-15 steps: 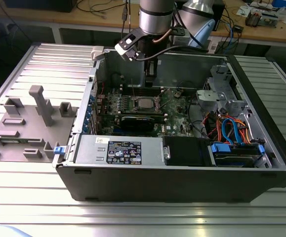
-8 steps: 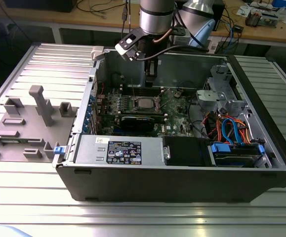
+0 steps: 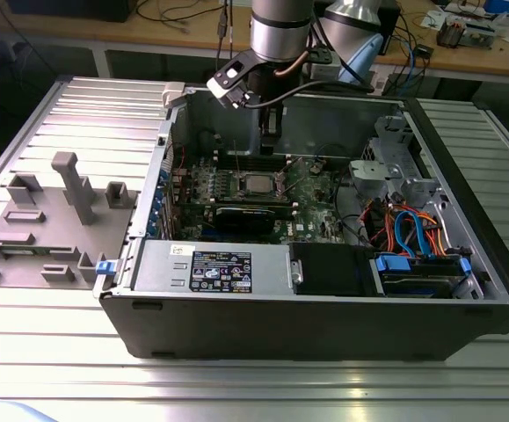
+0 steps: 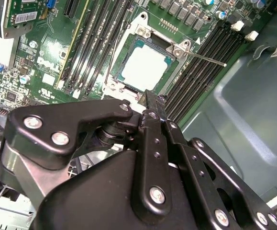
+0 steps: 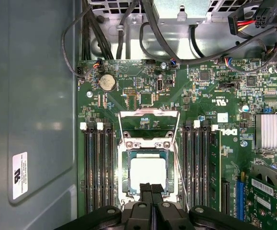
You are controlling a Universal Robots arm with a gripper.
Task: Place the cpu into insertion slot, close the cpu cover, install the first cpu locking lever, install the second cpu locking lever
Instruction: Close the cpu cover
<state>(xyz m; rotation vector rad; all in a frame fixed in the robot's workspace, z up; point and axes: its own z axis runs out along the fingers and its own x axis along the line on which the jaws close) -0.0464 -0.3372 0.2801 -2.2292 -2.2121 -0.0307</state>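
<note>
arm (image 3: 280,31) points down, pincer (image 5: 151,187) fingers pressed together.

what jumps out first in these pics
An open computer case sits on the ribbed metal table, with the arm reaching into it from above. In the first wrist view the end effector hangs just over the silver cpu lying in its socket, with the cover raised open beside it.

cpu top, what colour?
The cpu has a pale silver-grey metal top; it shows best in the first wrist view.
</note>
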